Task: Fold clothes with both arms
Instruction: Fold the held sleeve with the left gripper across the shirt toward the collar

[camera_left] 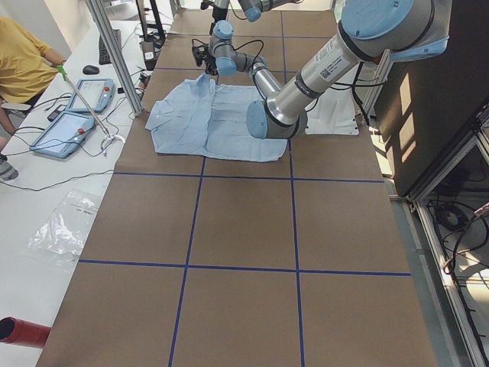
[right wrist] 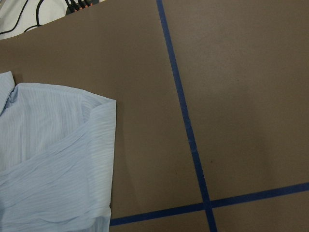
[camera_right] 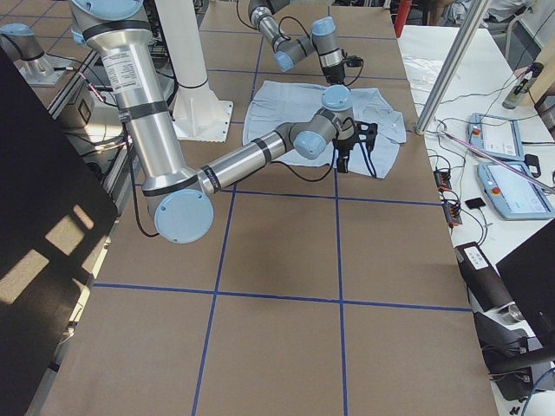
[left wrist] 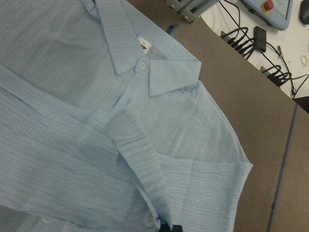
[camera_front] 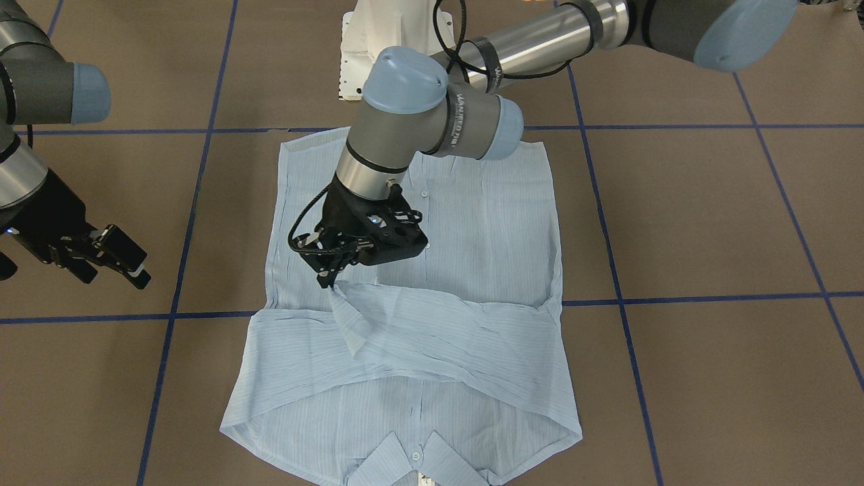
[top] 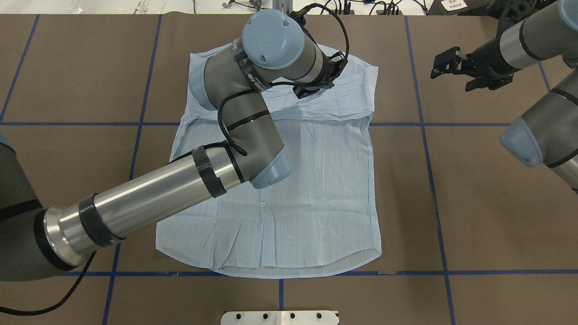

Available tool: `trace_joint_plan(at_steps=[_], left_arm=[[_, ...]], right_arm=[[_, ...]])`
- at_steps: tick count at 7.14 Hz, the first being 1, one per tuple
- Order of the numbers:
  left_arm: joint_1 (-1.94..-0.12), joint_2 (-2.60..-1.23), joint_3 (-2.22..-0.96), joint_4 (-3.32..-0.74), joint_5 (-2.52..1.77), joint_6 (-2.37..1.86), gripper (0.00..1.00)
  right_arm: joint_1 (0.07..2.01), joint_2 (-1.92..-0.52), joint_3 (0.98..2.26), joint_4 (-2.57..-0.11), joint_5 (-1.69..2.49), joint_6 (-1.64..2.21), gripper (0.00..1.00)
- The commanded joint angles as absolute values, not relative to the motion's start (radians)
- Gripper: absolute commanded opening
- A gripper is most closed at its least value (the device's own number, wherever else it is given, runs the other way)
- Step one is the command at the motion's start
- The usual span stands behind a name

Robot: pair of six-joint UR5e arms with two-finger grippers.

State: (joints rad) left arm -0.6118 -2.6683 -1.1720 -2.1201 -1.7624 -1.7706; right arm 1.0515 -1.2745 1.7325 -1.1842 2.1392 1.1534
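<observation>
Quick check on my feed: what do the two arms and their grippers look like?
The left arm and right arm have silver tubes, grey joints with pale blue caps, black cables. The left gripper and right gripper are black, two-fingered.

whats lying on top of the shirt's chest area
Both sleeves are folded across the shirt front, near the collar. The left gripper pinches one cuff, holding it raised. The button strip beneath the sleeves is covered.

The shirt (camera_front: 486,223) is pale blue and finely striped with white buttons (top: 263,204), the table (camera_front: 709,216) brown with dark blue tape lines (camera_front: 675,126).
</observation>
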Motion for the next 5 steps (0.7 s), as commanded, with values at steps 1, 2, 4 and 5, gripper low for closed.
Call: trace_joint_plan(at_steps=[1,2,4,5], left_arm=[[-0.589,-2.675,-1.155,-2.128,-1.743,-1.772,0.99],[-0.589,-2.678,-1.166,-2.126,-1.743,-1.773,0.99],[-0.592,-2.579,-1.365,-2.087,-1.752,-1.775,0.99],[-0.595,-2.472,-1.537,-2.001,-1.756,-1.744,0.99]], right_arm=[[1.057,-1.275,1.721,-1.184,2.141,1.146,0.99],[1.057,-1.275,1.724,-1.183,2.144,1.155,0.99],[1.014,-1.282,1.762,-1.181,2.143,1.224,1.0],[0.946,-1.285,1.82,-1.184,2.111,1.368,1.0]])
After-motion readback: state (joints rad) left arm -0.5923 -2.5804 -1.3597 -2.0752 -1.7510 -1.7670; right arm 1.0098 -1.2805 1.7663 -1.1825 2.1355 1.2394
